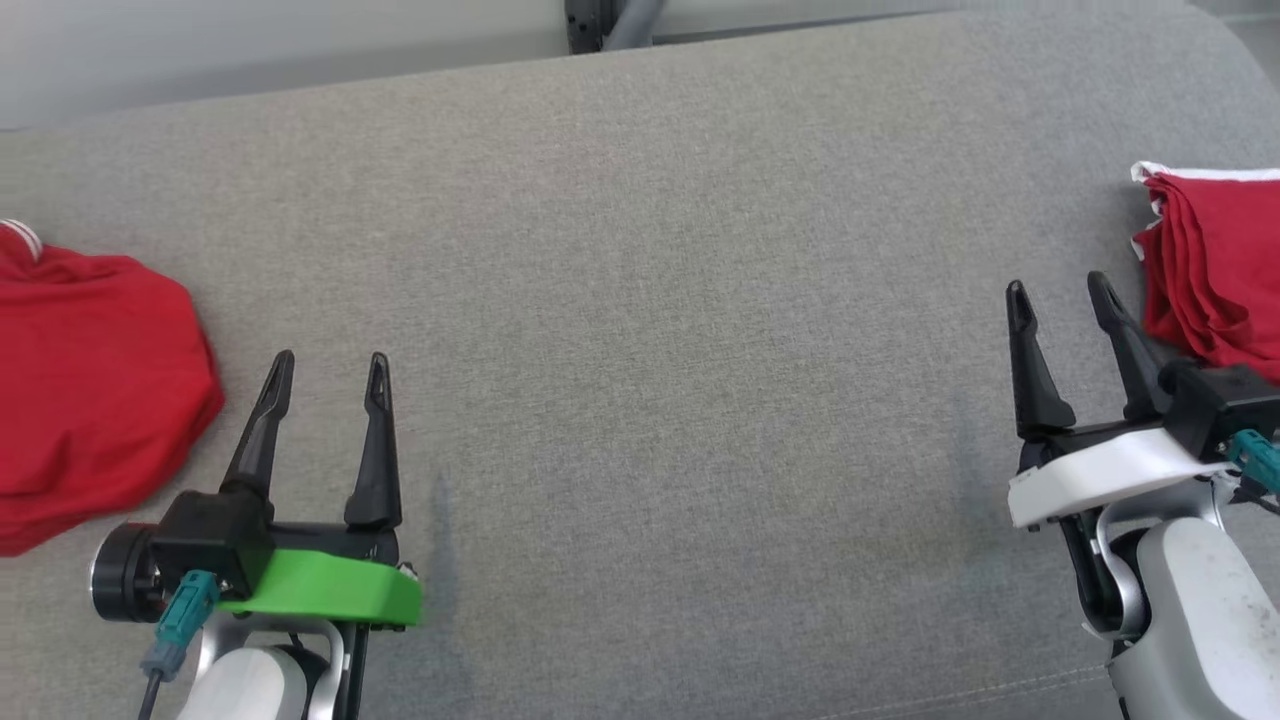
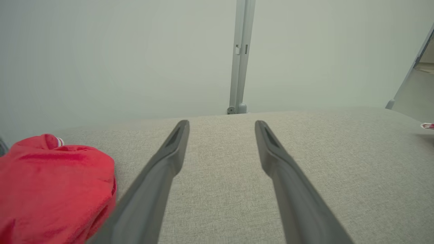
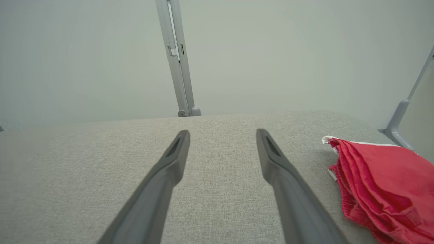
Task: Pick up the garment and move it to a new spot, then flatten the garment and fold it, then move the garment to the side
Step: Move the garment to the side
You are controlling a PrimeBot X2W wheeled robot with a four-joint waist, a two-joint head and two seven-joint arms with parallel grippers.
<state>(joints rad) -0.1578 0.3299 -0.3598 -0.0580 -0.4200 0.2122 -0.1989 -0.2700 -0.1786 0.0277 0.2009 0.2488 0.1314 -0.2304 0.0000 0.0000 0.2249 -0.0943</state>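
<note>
left claw [image 1: 330,362] wide open, empty, right claw [image 1: 1058,286] same, crumpled red garment [image 1: 90,380] far left on grey worktop [image 1: 650,350] — cut off by frame, folded red garment [image 1: 1215,270] far right — cropped, partly behind right claw

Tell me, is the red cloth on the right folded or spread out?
Folded: the red cloth lies in a compact pile with several stacked layered edges.

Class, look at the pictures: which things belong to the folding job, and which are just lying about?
Job in hand: crumpled red garment, left claw, right claw, both open, grey cushion as worktop.
Lying about: folded red pile, seemingly finished; metal post behind.
</note>
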